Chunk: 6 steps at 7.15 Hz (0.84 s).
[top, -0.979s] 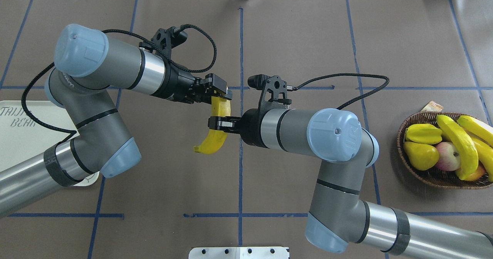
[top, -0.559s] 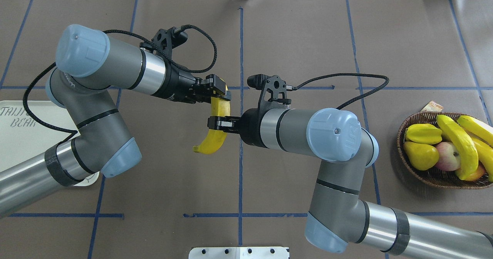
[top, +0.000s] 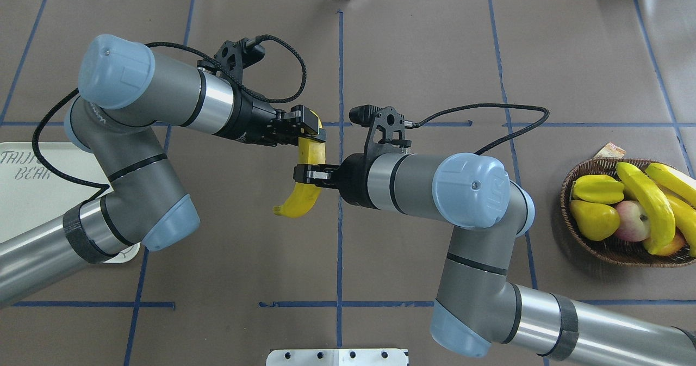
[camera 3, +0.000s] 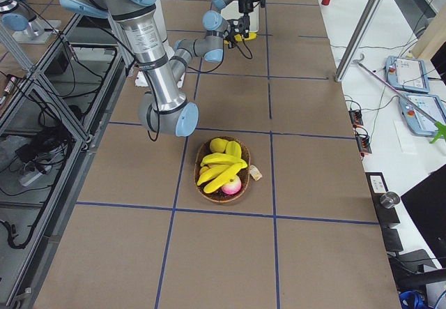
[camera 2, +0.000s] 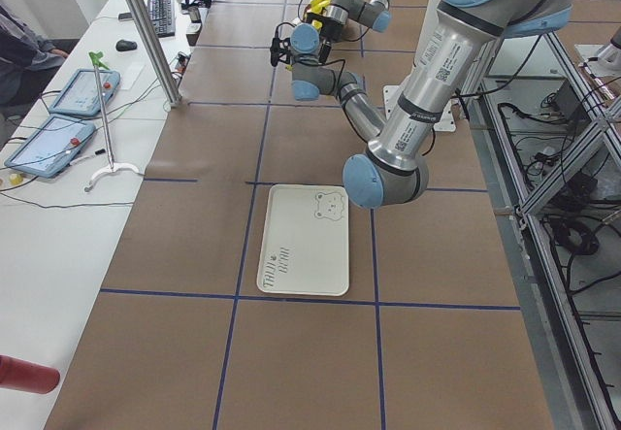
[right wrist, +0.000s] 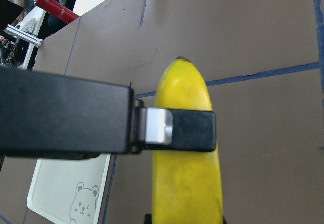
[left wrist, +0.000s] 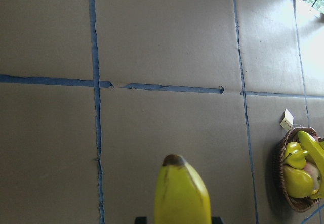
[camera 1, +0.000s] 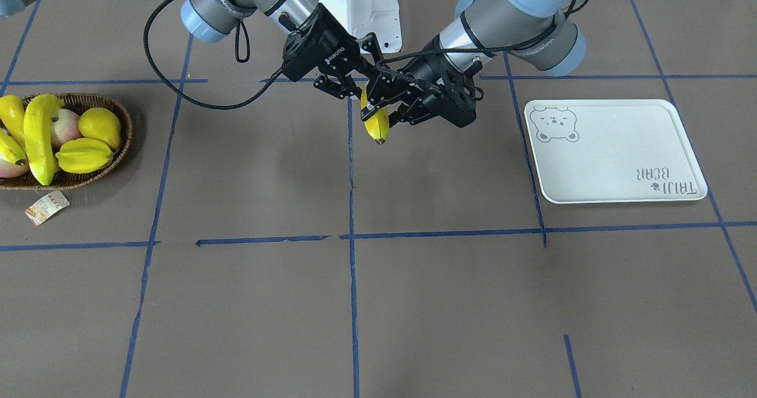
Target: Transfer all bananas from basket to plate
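Surface: a table (top: 413,56) under brown paper, gridded with blue tape. A white bench (camera 2: 58,226) with tablets (camera 2: 82,93) runs along its far side. The basket (top: 577,173) at my right end holds several bananas (top: 647,203), a starfruit (top: 598,189) and an apple (top: 633,219). The plate (camera 1: 615,149) lies at my left end. One banana (top: 303,194) hangs above table centre, well apart from both. My left gripper (top: 310,132) is clamped on its upper end, my right gripper (top: 307,174) around its middle.

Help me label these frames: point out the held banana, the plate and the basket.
held banana (top: 303,198), overhead exterior view, yellow body near its lower tip.
plate (camera 1: 615,149), exterior front-facing view, bare white centre.
basket (camera 1: 123,144), exterior front-facing view, woven side wall.
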Available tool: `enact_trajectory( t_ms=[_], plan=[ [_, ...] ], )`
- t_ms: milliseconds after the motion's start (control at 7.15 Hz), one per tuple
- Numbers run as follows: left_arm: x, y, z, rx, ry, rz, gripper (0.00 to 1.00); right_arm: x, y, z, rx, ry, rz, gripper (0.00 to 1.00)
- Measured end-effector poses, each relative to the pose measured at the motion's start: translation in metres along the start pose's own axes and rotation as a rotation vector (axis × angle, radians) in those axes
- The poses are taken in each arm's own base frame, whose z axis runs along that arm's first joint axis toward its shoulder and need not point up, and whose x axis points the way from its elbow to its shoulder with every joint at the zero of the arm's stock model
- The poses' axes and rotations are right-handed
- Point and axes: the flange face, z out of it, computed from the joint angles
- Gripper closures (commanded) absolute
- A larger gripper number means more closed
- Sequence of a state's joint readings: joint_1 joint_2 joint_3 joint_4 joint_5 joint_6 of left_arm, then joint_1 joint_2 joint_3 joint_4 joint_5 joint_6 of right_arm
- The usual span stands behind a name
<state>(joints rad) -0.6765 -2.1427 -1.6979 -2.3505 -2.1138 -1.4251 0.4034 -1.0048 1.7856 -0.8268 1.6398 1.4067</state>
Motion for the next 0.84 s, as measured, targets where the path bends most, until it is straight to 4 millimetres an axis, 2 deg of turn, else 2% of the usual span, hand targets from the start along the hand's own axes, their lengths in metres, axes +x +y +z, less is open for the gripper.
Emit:
enact_trajectory(
  t_ms=[140,280,420,559,839],
  plan=[
    [0.0002,0.0000,0.0000,0.000,0.001,0.000,0.64,0.0000,0.0001,0.0001,0.000,0.000,0.000,0.85],
    [0.0007,-0.0001,0.0000,0.000,0.001,0.001,0.70,-0.0001,0.0000,0.0001,0.000,0.000,0.000,0.78],
    [0.0019,-0.0002,-0.0002,0.001,0.003,0.001,0.80,-0.0004,-0.0001,-0.0001,0.000,-0.001,0.000,0.53],
    [0.0030,-0.0003,-0.0003,0.001,0.005,0.002,0.93,-0.0010,-0.0002,-0.0003,0.001,-0.004,0.004,0.01],
    [0.0040,-0.0003,-0.0004,0.001,0.006,0.002,0.96,-0.0018,-0.0003,-0.0004,0.000,-0.005,0.046,0.01]
  ],
)
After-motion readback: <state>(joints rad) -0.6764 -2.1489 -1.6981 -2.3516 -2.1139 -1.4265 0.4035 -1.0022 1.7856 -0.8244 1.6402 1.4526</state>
